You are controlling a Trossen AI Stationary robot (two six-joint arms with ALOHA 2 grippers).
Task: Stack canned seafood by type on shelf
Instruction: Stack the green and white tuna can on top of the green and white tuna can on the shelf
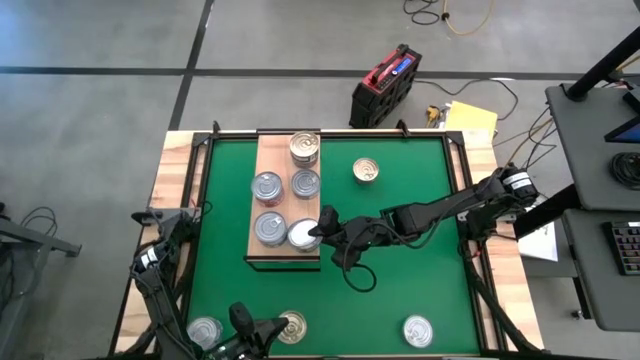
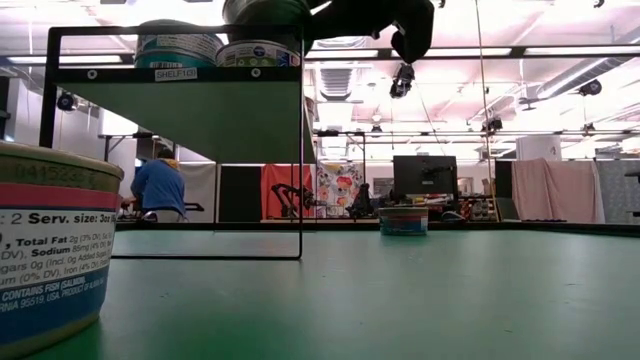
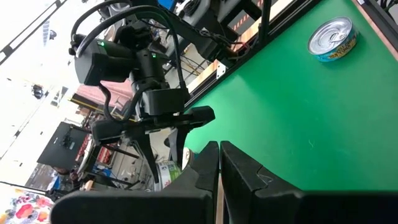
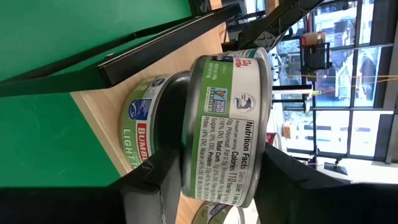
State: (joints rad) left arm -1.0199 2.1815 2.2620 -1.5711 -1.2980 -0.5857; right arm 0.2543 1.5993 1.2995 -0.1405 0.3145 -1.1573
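We see the right gripper [image 1: 318, 232] over the near corner of the shelf [image 1: 267, 160], its fingers [image 4: 152, 180] clasped on the side wall of a can [image 4: 227, 127]. In the right wrist view, this held can sits on top of a second can [image 4: 146, 127] with a green label, so it appears to be at or just above its stacking position. We cannot confirm whether it already rests fully on the lower can.

The shelf, a light wooden board, carries further cans [image 1: 266, 186] in two rows. Loose cans remain on the desk [image 1: 400, 260]: one [image 1: 367, 170] beside the shelf, and three along the near edge [image 1: 417, 329]. The left gripper [image 1: 245, 325] waits at the near edge of the desk with its fingers [image 3: 205, 168] pressed together and nothing between them.

Handling, as we judge it: the cans are rigid and moderately heavy for their size, with smooth walls that may slip. We take hold across the diameter, on the side wall, with the fingers level. The low, flat shape stacks stably only when the rims align. A release off-centre could leave the upper can tilted or sliding off.
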